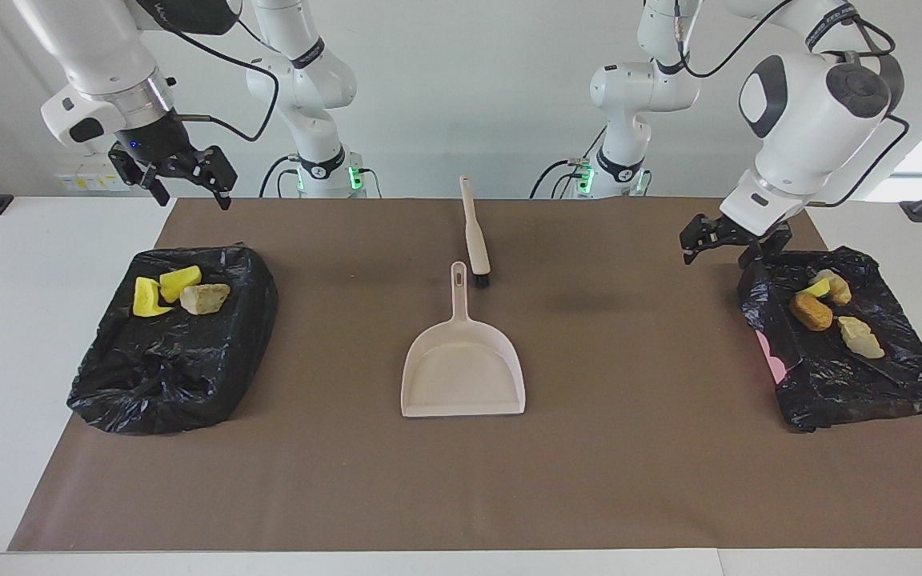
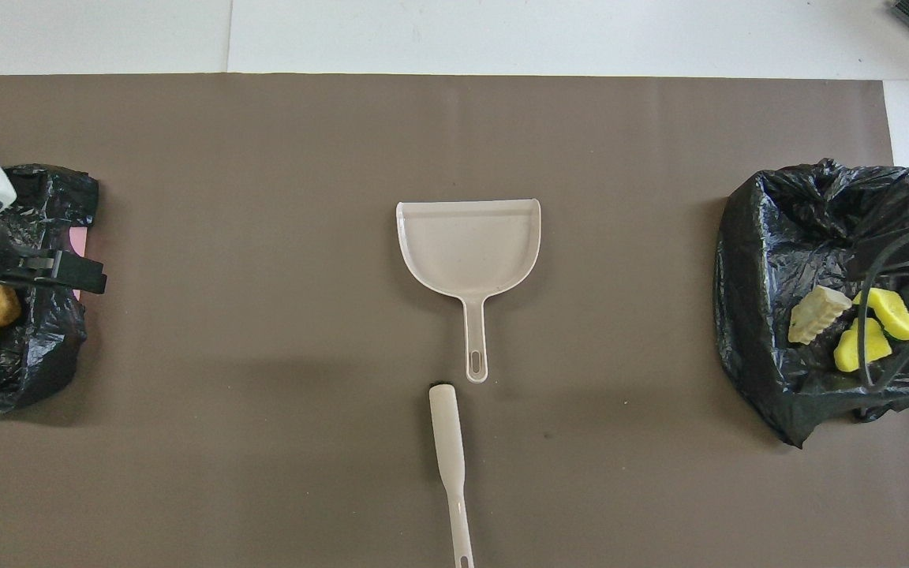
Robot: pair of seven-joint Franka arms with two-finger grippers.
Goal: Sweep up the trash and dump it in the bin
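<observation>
Trash (image 1: 811,310) lay in black-bagged bins (image 1: 869,376) at both table ends, well apart from the dustpan (image 1: 463,372). Looked light, soft, crumbly; best pinched gently across a lump's middle. Left gripper (image 1: 729,244) and right gripper (image 1: 181,182) hovered with fingers apart, empty.

a robotics lab: 2 white franka arms (image 1: 797,96) bolted at a white counter (image 1: 45,264), cables trailing, green status lights at their bases, bare pale walls, a brown mat (image 1: 589,448) laid out as a test surface.
</observation>
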